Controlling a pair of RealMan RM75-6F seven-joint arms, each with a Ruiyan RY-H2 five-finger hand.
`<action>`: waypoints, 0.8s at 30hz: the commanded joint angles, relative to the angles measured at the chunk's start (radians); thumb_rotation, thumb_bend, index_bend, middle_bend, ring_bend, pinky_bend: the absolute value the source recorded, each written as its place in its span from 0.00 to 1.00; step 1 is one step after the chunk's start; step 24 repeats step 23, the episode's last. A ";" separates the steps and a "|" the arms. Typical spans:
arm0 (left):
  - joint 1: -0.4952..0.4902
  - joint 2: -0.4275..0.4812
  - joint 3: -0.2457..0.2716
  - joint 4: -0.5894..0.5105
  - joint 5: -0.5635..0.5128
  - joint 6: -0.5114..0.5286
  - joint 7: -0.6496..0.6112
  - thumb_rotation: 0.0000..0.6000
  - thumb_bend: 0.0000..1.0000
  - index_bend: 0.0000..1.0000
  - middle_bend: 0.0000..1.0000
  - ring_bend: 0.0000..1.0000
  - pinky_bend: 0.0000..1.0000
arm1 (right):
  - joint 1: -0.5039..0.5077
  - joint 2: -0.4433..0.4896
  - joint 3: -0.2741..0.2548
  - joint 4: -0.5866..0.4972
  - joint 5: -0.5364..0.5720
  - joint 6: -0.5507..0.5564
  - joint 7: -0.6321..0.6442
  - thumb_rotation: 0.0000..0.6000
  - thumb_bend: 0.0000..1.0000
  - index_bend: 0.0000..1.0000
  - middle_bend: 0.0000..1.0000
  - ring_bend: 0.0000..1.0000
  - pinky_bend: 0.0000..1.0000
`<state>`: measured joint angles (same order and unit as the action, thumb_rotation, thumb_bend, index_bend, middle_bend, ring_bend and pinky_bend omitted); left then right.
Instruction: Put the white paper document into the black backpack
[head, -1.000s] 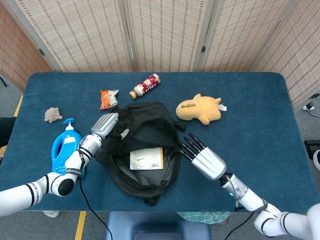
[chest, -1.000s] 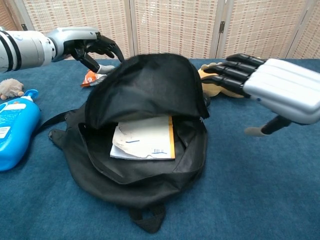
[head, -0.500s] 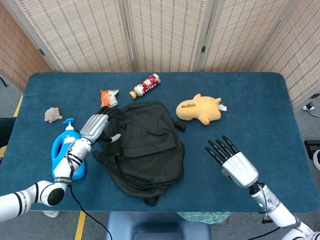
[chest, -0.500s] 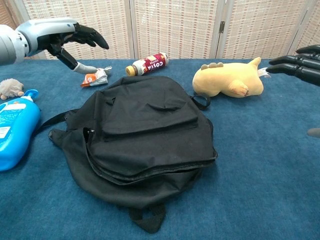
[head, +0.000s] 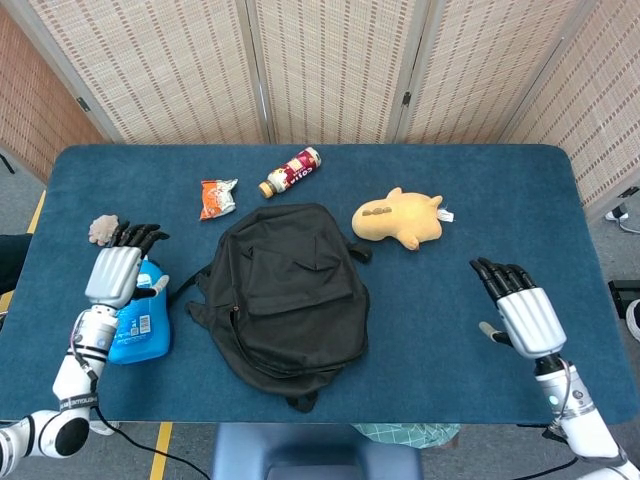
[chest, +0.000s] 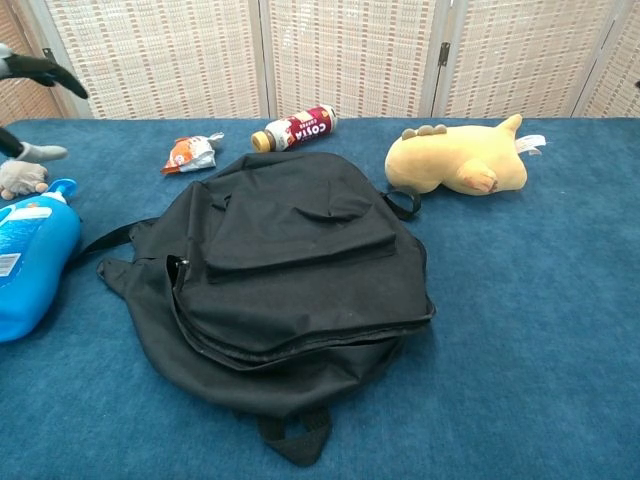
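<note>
With the flap down over the backpack (head: 288, 292), paper hidden inside, presumably stowed; step in hand reads as retreat. Best done by drawing both arms out wide and low-risk: left hand (head: 118, 270) at nine o'clock, fingers apart and holding nothing, kept off the blue bottle (head: 132, 312) just under it; right hand (head: 522, 312) at three o'clock, likewise spread and free, well apart from the bag.

Against a second ago: flap held up then, paper visible in the mouth; now closed and lying flat on the worktop (head: 480, 200), both hands gone from the bag's edges.
</note>
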<state>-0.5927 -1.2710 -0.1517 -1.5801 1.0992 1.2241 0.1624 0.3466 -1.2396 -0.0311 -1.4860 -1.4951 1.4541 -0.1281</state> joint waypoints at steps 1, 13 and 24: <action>0.062 0.014 0.027 -0.025 0.024 0.086 0.036 1.00 0.34 0.25 0.17 0.13 0.00 | -0.026 0.040 0.020 -0.033 0.048 -0.024 0.037 1.00 0.17 0.01 0.11 0.15 0.15; 0.250 0.084 0.115 -0.134 0.152 0.274 0.037 1.00 0.34 0.21 0.12 0.09 0.00 | -0.117 0.094 0.027 -0.033 0.082 -0.006 0.140 1.00 0.18 0.01 0.06 0.07 0.00; 0.346 0.085 0.160 -0.170 0.250 0.352 0.056 1.00 0.34 0.19 0.12 0.08 0.00 | -0.182 0.093 0.034 -0.028 0.078 0.032 0.183 1.00 0.19 0.01 0.04 0.05 0.00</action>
